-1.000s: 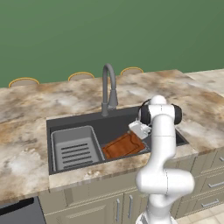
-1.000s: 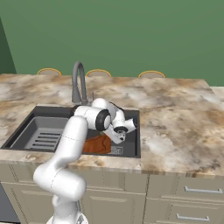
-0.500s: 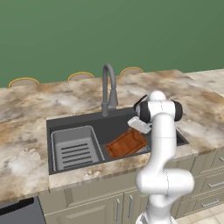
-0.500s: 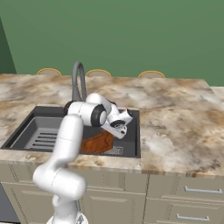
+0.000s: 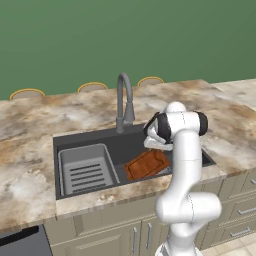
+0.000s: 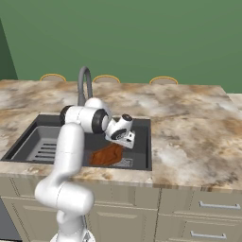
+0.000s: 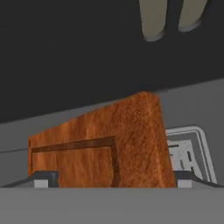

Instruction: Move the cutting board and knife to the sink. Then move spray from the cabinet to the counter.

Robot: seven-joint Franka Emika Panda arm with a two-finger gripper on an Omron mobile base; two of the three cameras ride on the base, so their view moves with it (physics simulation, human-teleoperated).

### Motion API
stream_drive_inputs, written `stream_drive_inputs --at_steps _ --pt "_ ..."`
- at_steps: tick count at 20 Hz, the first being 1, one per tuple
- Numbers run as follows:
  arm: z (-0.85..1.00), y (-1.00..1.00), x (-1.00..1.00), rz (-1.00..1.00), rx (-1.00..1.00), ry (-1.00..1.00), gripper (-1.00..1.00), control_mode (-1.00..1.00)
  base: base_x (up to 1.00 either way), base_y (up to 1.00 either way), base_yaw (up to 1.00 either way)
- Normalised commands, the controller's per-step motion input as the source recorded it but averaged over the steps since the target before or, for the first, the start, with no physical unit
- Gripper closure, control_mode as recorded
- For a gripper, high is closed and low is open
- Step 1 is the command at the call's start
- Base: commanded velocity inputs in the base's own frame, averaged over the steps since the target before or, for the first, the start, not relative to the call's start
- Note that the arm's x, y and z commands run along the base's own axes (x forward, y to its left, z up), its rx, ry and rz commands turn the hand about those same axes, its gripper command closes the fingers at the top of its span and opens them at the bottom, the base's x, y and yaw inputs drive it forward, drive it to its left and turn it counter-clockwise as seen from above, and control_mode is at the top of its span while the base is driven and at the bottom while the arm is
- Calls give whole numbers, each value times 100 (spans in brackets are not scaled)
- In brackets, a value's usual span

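The reddish-brown cutting board (image 5: 147,164) lies tilted in the right half of the dark sink (image 5: 90,135), one end propped against my gripper. My gripper (image 5: 151,143) hangs just above the board's right end, open and holding nothing. In the right base view the gripper (image 6: 125,138) sits over the cutting board (image 6: 107,154) inside the sink (image 6: 142,122). The hand view looks down on the cutting board (image 7: 109,144) between my spread fingertips (image 7: 46,179). The marbled counter (image 5: 45,115) surrounds the sink. The knife and spray are out of view.
A grey curved faucet (image 5: 123,100) stands behind the sink. A grey ribbed tray (image 5: 87,170) fills the sink's left half. A drain (image 7: 186,151) lies beside the board. Round stool tops (image 5: 92,87) line the counter's far edge. Drawers (image 6: 208,205) sit below.
My hand has moved a little, still at the cutting board, which stays in the sink. The jaws remain open.
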Motion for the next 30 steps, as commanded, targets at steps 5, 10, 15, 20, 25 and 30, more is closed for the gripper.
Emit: stream_drive_inputs --at_steps 5,10,15,20,25,30 --pt "6 -7 -2 -12 -23 -1 -100 -100 0 0 0" --pt "24 -6 0 -15 -15 0 -100 -100 0 0 0" --pt "21 -13 -4 -15 -13 0 -100 -100 0 0 0" --pt "22 -12 -10 -13 -7 0 -100 -100 0 0 0" --pt "38 -7 -32 -1 0 -2 -100 -100 0 0 0" --pt "54 -6 -34 3 7 -1 -100 -100 0 0 0"
